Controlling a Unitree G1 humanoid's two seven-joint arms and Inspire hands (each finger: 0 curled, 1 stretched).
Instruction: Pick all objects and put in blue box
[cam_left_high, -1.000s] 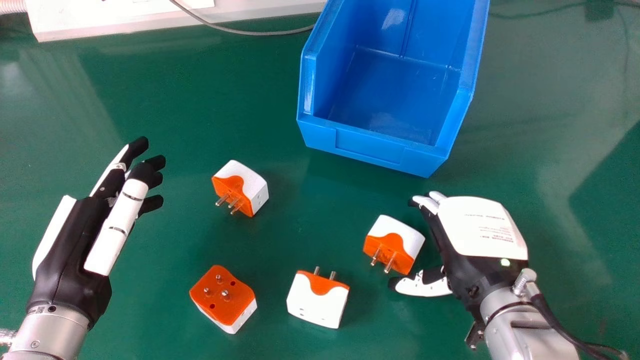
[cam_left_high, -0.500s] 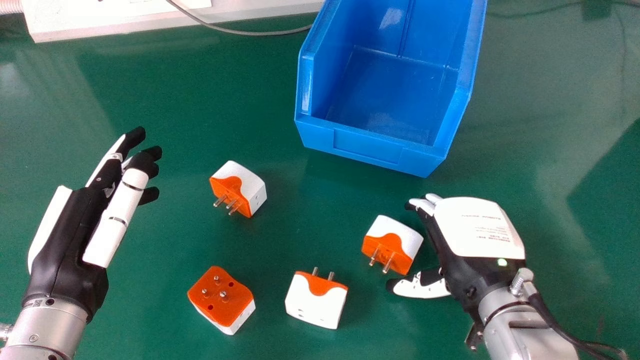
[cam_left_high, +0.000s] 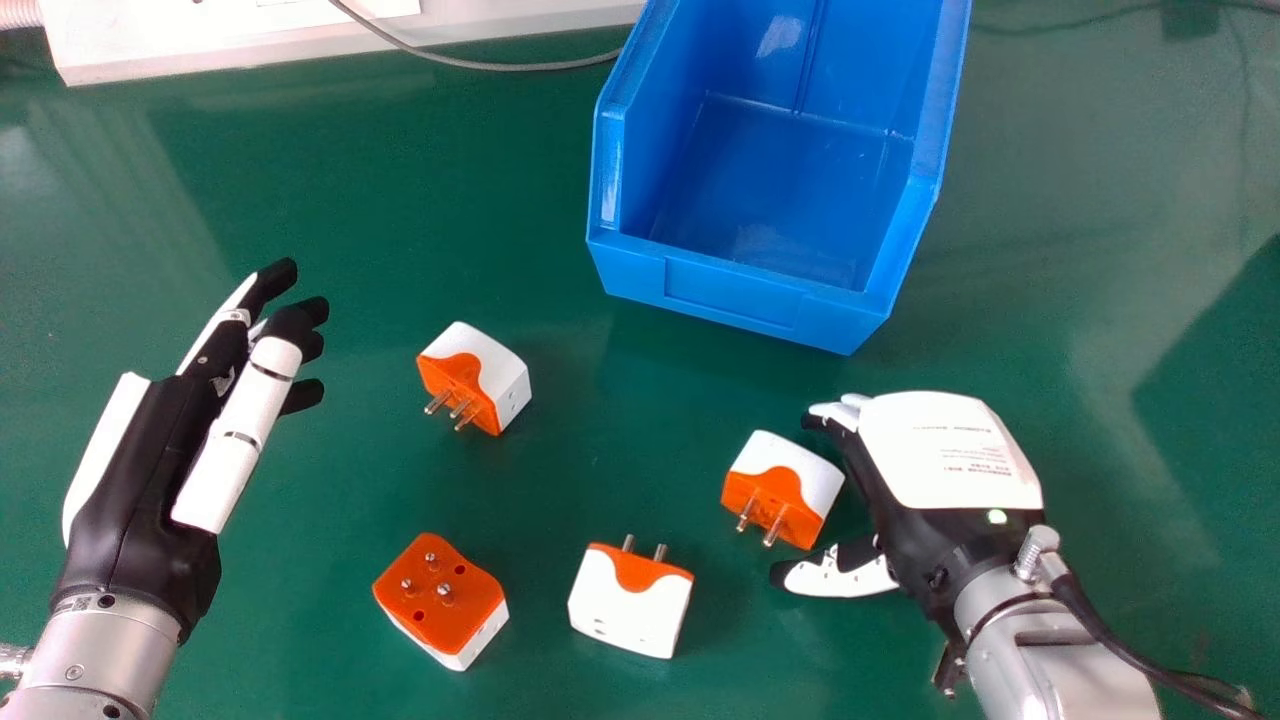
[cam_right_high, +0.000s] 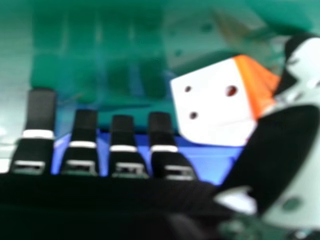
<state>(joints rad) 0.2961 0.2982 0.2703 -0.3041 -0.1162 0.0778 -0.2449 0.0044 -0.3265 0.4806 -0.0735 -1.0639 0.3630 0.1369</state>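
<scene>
In the head view, my right hand (cam_left_high: 940, 460) stands with relaxed fingers and thumb on either side of an orange-and-white plug adapter (cam_left_high: 783, 488), not closed on it. In the right hand view that adapter (cam_right_high: 215, 102) lies between the straight fingers and thumb of my right hand (cam_right_high: 161, 145). Three more adapters rest on the table: one on its side (cam_left_high: 475, 376), one with pins up (cam_left_high: 441, 598) and one with pins pointing away (cam_left_high: 631, 602). My left hand (cam_left_high: 150, 470) is at the left, fingers extended, holding nothing. The blue box (cam_left_high: 735, 292) has an empty interior.
The green table (cam_left_high: 400, 200) spreads under everything. A white strip (cam_left_high: 200, 40) with a grey cable (cam_left_high: 480, 65) runs along the far edge at the left. Another cable (cam_left_high: 1110, 630) trails from my right wrist.
My right hand has shifted slightly left, closer around the nearest adapter. The left hand moved a little up and back. The adapters stay where they were on the table.
</scene>
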